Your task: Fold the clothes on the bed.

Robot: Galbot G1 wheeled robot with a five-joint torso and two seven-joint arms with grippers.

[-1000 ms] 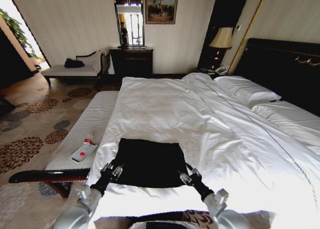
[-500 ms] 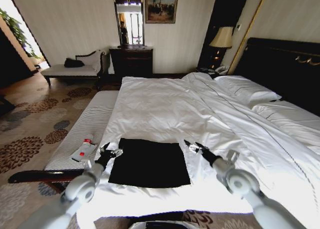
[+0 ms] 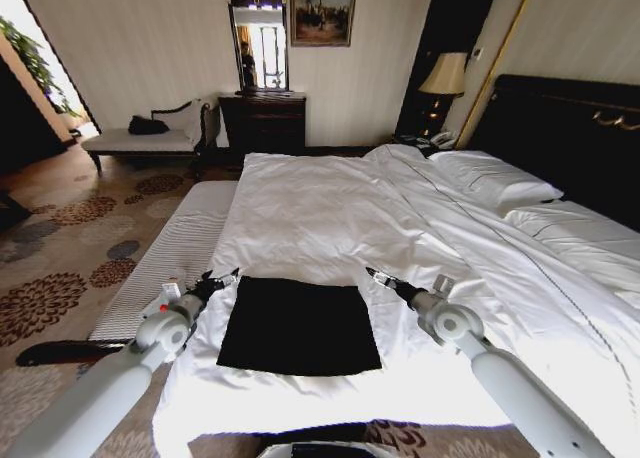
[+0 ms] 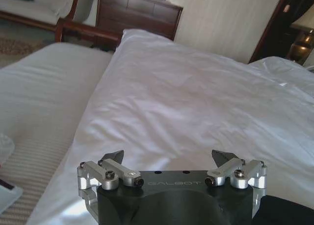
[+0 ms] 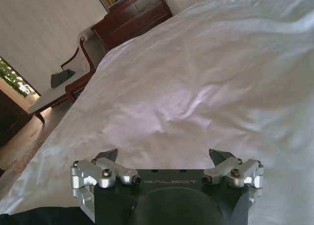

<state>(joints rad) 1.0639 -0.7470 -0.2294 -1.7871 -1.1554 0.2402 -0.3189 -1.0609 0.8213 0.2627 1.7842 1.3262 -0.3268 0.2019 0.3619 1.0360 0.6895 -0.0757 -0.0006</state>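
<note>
The clothes [image 3: 298,325], a black garment, lie flat as a neat rectangle on the white bed [image 3: 330,218] near its foot edge. My left gripper [image 3: 218,279] is open and empty, just off the garment's far left corner. My right gripper [image 3: 376,277] is open and empty too, just off the far right corner. In the left wrist view the left gripper [image 4: 168,156] faces bare white sheet, with a strip of the black cloth [image 4: 289,212] beside it. The right wrist view has the right gripper [image 5: 164,154] over white sheet and the black cloth [image 5: 39,216] at the frame's corner.
A grey-striped bench [image 3: 170,253] runs along the bed's left side, with a small red-capped item [image 3: 164,298] on it behind my left arm. A dark dresser [image 3: 263,121], a chaise [image 3: 150,138] and a bedside lamp [image 3: 443,76] stand by the far wall.
Both grippers have moved from the garment's near edge, outward and forward along its sides, to its far corners. The garment lies still.
</note>
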